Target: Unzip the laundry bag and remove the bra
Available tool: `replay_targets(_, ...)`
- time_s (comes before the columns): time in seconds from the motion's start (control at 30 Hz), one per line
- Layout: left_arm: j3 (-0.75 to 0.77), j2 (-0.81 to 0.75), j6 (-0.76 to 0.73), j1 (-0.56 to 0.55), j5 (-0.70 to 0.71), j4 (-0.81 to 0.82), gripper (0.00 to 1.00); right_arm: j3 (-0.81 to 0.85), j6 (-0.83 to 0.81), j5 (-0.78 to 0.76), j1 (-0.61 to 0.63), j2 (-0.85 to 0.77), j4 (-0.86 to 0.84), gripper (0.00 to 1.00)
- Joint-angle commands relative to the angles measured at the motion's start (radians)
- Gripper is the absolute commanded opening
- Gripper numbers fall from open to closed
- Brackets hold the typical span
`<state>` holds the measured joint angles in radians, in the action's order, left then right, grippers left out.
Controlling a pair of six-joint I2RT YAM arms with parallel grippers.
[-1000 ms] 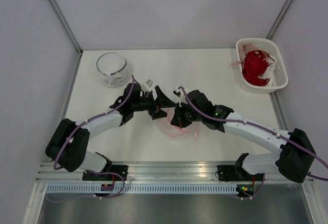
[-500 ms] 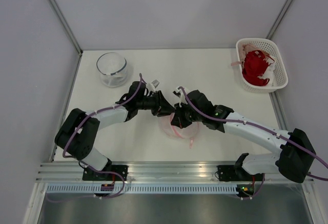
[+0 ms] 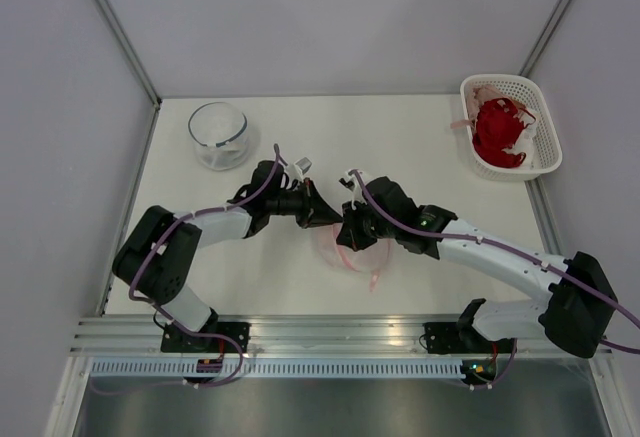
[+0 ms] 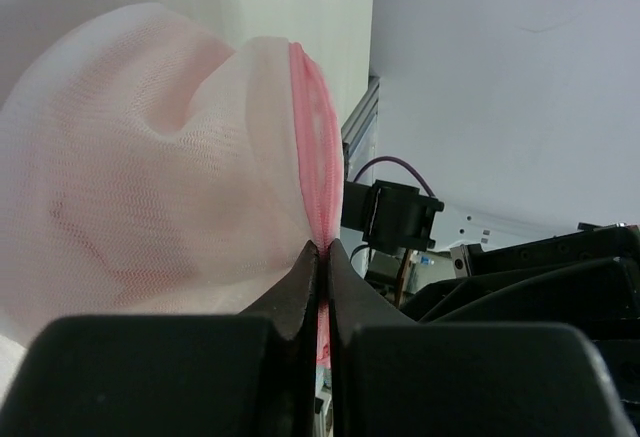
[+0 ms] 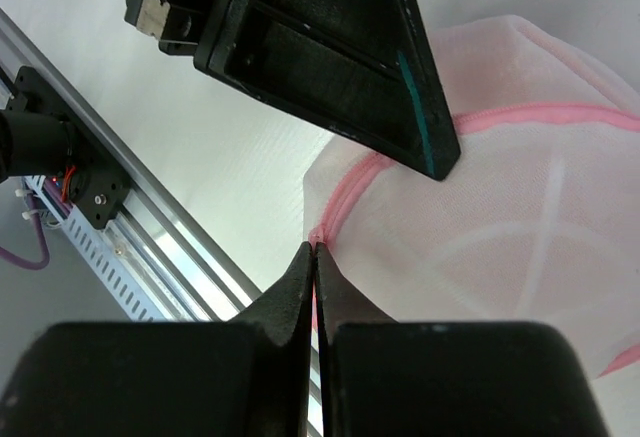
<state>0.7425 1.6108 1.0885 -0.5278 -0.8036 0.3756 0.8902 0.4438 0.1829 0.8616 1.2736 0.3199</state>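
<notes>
The laundry bag [image 3: 352, 253], a white mesh pod with a pink zipper rim, lies mid-table between both arms. My left gripper [image 3: 330, 220] is shut on the pink rim [image 4: 318, 172]; its mesh [image 4: 150, 177] bulges to the left, with pale pink showing faintly inside. My right gripper [image 3: 346, 234] is shut on the pink zipper edge [image 5: 340, 205] at the bag's corner, mesh [image 5: 500, 227] spreading right. The left gripper's finger [image 5: 330, 47] crosses above it in the right wrist view. The bra itself is hidden inside the bag; a thin pink strap [image 3: 376, 275] trails out near the front.
A clear glass bowl [image 3: 219, 135] stands at the back left. A white lattice basket [image 3: 510, 127] holding a red garment [image 3: 497, 132] sits at the back right. The metal rail [image 3: 330, 332] runs along the near edge. Grey walls enclose the table.
My left gripper dipped a little at the bag and closed on its pink rim; it was open before. The right gripper stayed shut on the bag's edge.
</notes>
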Motion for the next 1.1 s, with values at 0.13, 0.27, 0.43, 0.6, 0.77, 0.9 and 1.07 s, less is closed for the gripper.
replay_targets(0.13,-0.043,-0.045,0.05,0.078,0.063,0.046,0.02,0.013,-0.013,-0.089,0.004,-0.054,0.057,0.01)
replay_targets(0.27,-0.058,-0.071,0.054,0.114,0.078,0.034,0.02,0.009,-0.008,-0.111,0.005,-0.057,0.073,0.0)
replay_targets(0.43,-0.078,-0.095,0.05,0.167,0.076,0.022,0.02,0.007,-0.007,-0.137,0.004,-0.048,0.088,0.01)
replay_targets(0.6,-0.078,-0.086,0.033,0.204,0.057,0.003,0.02,0.01,0.007,-0.177,0.005,-0.025,0.125,0.0)
replay_targets(0.77,-0.089,-0.068,0.037,0.224,0.044,0.014,0.02,0.027,0.021,-0.273,0.004,0.01,0.191,0.0)
replay_targets(0.9,-0.103,-0.074,0.045,0.224,0.047,0.025,0.02,0.05,0.035,-0.365,0.004,0.038,0.243,0.0)
replay_targets(1.07,-0.101,-0.071,0.044,0.227,0.038,0.022,0.02,0.07,0.041,-0.45,0.005,0.078,0.278,0.01)
